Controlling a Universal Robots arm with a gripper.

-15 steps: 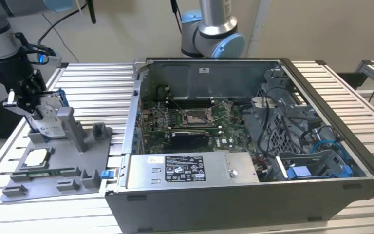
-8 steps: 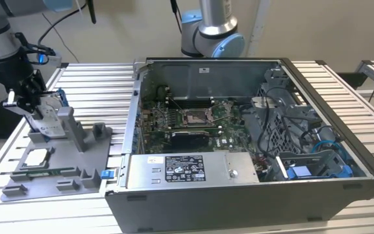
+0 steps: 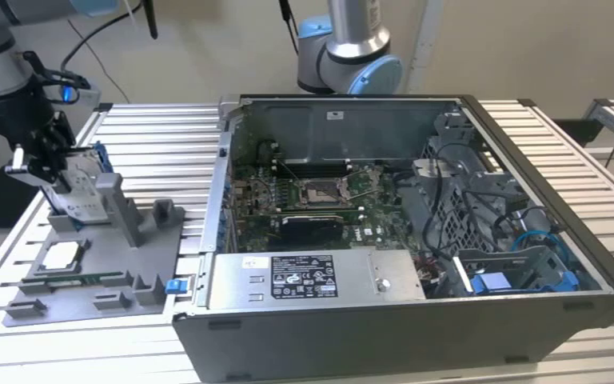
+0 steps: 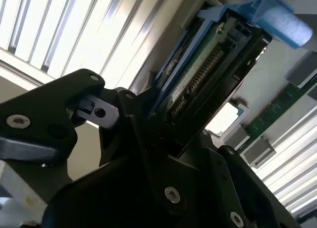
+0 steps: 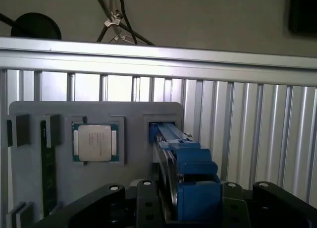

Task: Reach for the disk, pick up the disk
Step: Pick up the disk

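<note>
- Black gripper (image 5: 188, 205) links sit closest to me in both wrist views. Its jaws press against the two flat sides of the disk (image 5: 190, 173), so I read it as grasping the disk.
- Framed by its blue caddy, the disk stands on edge, with its far end at a slot (image 5: 163, 118) in the grey fixture tray (image 5: 59, 114). I cannot tell whether it has left the slot.
- From the second wrist view I see the disk's connector edge and green circuit board between the blue rails.
- Beside the slot, a square silver chip (image 5: 95, 142) lies flat in its own recess of the tray. A green memory stick (image 4: 280, 106) lies in another recess nearby.
- From the exterior view, the arm (image 3: 9, 96) comes down over the tray at the exterior view's left. The tray rests on a slatted aluminium table (image 3: 147, 136).
- Just beside the tray, toward the exterior view's right, an open computer case (image 3: 414, 224) lies with its motherboard exposed. A second arm's base (image 3: 344, 48) stands behind the case.
</note>
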